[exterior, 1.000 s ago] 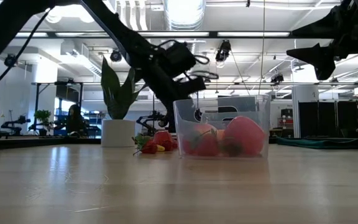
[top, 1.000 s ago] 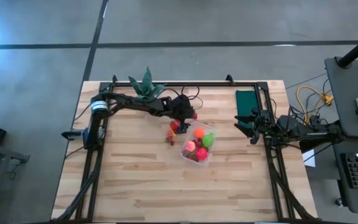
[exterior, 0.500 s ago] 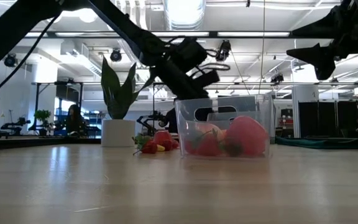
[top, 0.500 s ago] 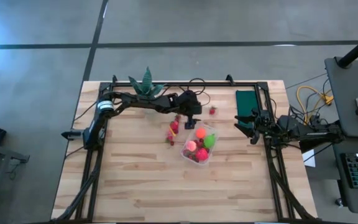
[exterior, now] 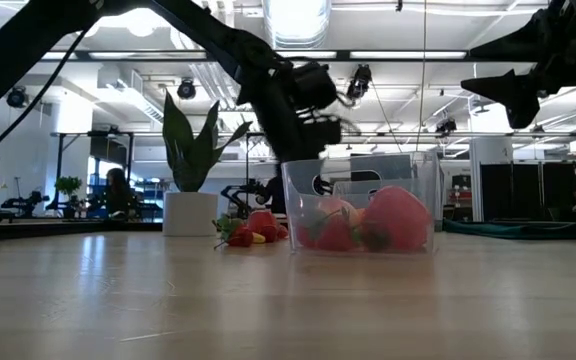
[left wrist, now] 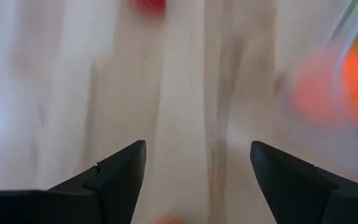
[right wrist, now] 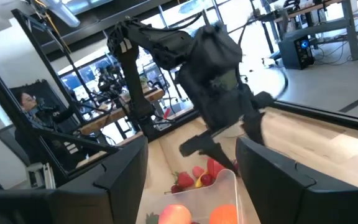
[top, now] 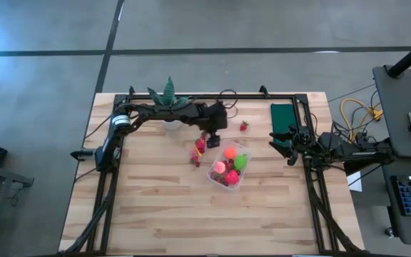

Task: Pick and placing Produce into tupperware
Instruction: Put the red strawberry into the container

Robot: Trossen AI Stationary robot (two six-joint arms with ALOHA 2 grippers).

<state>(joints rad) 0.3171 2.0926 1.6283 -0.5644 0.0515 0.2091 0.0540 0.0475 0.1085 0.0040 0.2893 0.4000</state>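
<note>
Reaching across the far side of the surface (top: 155, 207) from the left, the left gripper (top: 213, 138) hangs with its jaws spread wide and nothing between them, just right of the potted plant (top: 167, 99) and just above a small cluster of red and yellow produce (top: 198, 150) lying on the wood. Right of that cluster sits the clear tupperware (top: 227, 165), already holding orange, pink, red and green pieces. One small red piece (top: 243, 126) lies alone farther back, between the tub and the dark green cloth (top: 282, 116). At the right edge the right gripper (top: 282, 143) waits, raised and spread. The cluster lies close to the tub wall, so a descending finger could nudge the tub or scatter the pieces instead of trapping one.
</note>
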